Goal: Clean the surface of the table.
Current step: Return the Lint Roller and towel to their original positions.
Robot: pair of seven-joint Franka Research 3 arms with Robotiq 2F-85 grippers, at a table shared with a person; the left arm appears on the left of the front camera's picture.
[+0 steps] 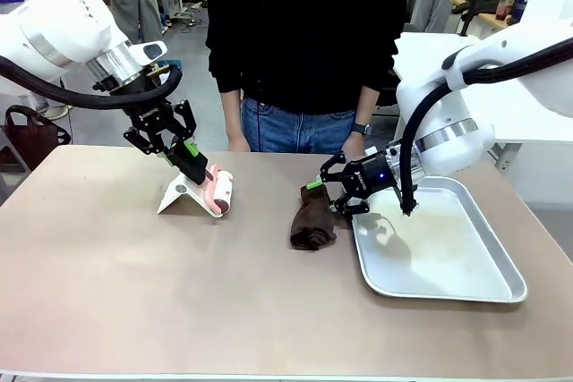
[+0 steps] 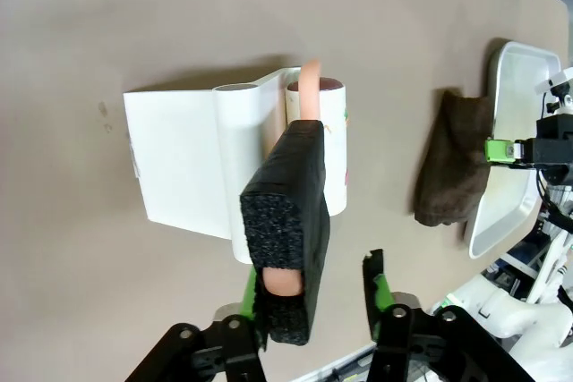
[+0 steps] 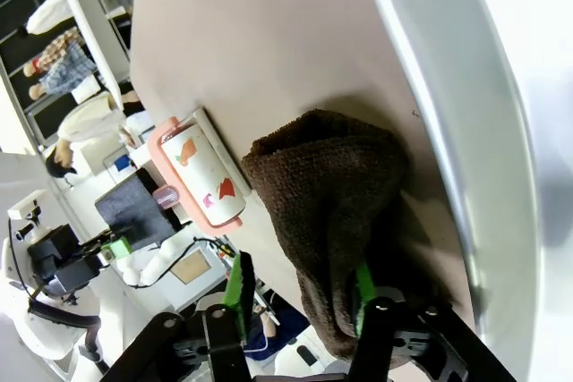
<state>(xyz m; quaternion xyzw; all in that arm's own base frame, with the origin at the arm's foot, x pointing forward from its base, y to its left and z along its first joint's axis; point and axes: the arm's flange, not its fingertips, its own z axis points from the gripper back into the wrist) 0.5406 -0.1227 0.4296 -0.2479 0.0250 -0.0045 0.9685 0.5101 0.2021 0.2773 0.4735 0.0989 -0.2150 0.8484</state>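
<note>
Although the table (image 1: 179, 301) spreads wide across the near side of the scene and looks free of visible dirt, both cleaning tools sit on it, so the wiping looks finished and the tidying up is what remains. On the left, the lint roller (image 1: 220, 192) rests in its white stand (image 1: 177, 196), and the left gripper (image 2: 315, 288) has its jaws parted around the foam-wrapped handle, one pad near it and the other standing clear, so it grips nothing. Right of middle, the brown cloth (image 1: 312, 219) lies crumpled just beside the metal tray (image 1: 501, 285). The right gripper (image 3: 300, 285) is spread wide, with a fold of cloth lying between its pads, unpinched. Judging by this, both tools are released and the arms need only pull away.
</note>
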